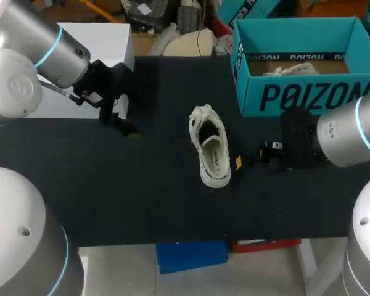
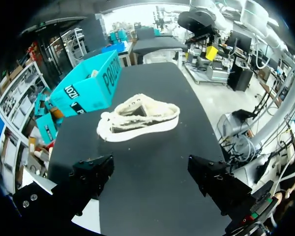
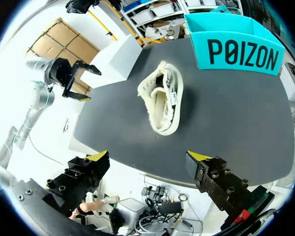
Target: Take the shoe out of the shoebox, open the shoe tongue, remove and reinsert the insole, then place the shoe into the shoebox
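On the table [image 1: 111,185], the shoe [image 1: 211,151] lies outside the shoebox [image 1: 308,97].

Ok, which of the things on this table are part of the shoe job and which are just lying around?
Part of the job: white shoe, teal shoebox, left gripper, right gripper, both open.

Just lying about: white box beside the left gripper; white item in the shoebox, can't tell what.

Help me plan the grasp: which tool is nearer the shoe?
The right tool: it is close beside the shoe, while the left tool stands much farther off.
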Robot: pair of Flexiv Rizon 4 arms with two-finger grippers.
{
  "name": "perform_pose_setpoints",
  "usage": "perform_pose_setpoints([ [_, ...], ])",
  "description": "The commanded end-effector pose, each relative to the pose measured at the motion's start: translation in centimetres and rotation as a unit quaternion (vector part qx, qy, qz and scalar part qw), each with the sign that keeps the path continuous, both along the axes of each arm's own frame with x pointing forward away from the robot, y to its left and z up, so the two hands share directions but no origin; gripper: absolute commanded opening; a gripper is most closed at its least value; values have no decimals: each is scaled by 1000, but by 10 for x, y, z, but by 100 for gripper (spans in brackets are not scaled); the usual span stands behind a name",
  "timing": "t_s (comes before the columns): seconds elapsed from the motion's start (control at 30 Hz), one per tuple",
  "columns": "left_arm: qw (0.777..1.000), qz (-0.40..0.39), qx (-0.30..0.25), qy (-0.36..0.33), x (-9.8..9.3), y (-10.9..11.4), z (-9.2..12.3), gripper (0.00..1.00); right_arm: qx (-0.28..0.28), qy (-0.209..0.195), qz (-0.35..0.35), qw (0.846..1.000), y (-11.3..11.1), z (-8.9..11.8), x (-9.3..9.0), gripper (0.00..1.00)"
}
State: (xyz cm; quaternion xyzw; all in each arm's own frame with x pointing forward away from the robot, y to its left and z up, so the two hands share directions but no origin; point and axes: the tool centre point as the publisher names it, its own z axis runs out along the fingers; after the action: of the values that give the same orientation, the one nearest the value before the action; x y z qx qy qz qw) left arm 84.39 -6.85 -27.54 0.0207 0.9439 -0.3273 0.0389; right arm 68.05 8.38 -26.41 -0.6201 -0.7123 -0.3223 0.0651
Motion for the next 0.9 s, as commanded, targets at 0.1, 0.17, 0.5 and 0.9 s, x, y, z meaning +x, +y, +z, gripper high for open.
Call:
perform_pose_setpoints([
  [0.1, 999, 38, -2, -12, -9, 2, -4, 100, -1, 0, -1, 1000, 2, 0, 0, 100],
  [0.17, 999, 38, -2, -12, -9, 2, -4, 100, -1, 0, -1, 1000, 2, 0, 0, 100],
  [0.5, 999, 38, -2, -12, -9, 2, -4, 100, -169, 72, 39, 982, 7, 8, 42, 100],
  [0.9, 999, 38, -2, -12, -9, 2, -4, 100, -331, 120, 82, 932, 46, 9, 79, 100],
])
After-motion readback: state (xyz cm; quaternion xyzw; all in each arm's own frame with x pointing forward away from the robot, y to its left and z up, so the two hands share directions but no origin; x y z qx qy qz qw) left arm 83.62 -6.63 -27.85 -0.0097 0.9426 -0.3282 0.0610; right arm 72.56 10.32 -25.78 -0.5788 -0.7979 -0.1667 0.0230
